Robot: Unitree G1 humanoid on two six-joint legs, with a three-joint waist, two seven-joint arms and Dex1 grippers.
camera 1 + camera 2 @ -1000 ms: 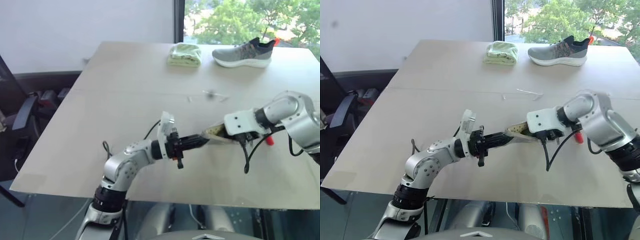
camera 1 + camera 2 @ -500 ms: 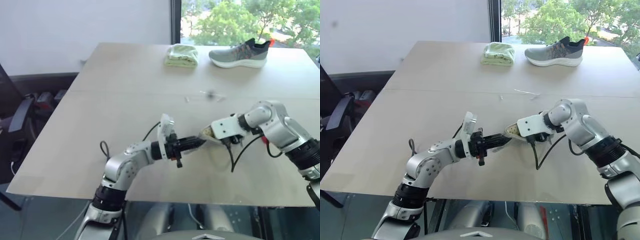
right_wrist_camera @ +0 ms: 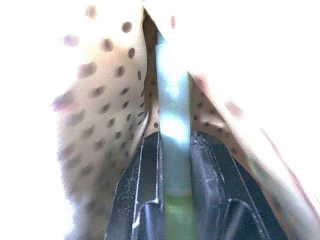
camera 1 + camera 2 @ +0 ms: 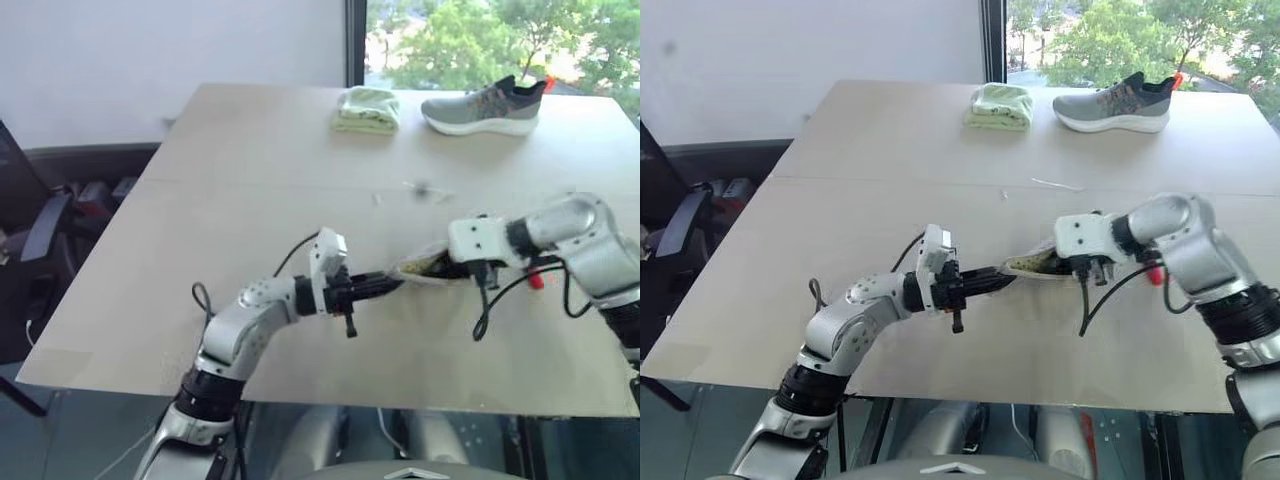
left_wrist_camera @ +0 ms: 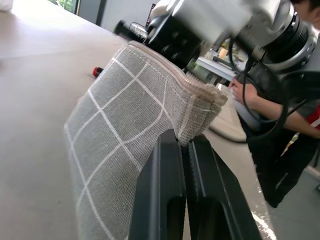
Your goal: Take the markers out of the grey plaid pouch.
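Centre of the head views: the grey plaid pouch (image 4: 425, 267) is raised off the surface (image 4: 250, 170) between both arms. Left tool (image 5: 185, 150) is clamped on its corner. Right tool (image 3: 174, 145), a second ago wider, has now narrowed onto a pale green marker (image 3: 172, 115) inside the spotted lining; extraction appears ready to begin. Count: one pouch; one marker gripped; one red-ended marker (image 4: 537, 281) lying at right. Upper frame: one shoe (image 4: 487, 105), one folded cloth (image 4: 367, 109).
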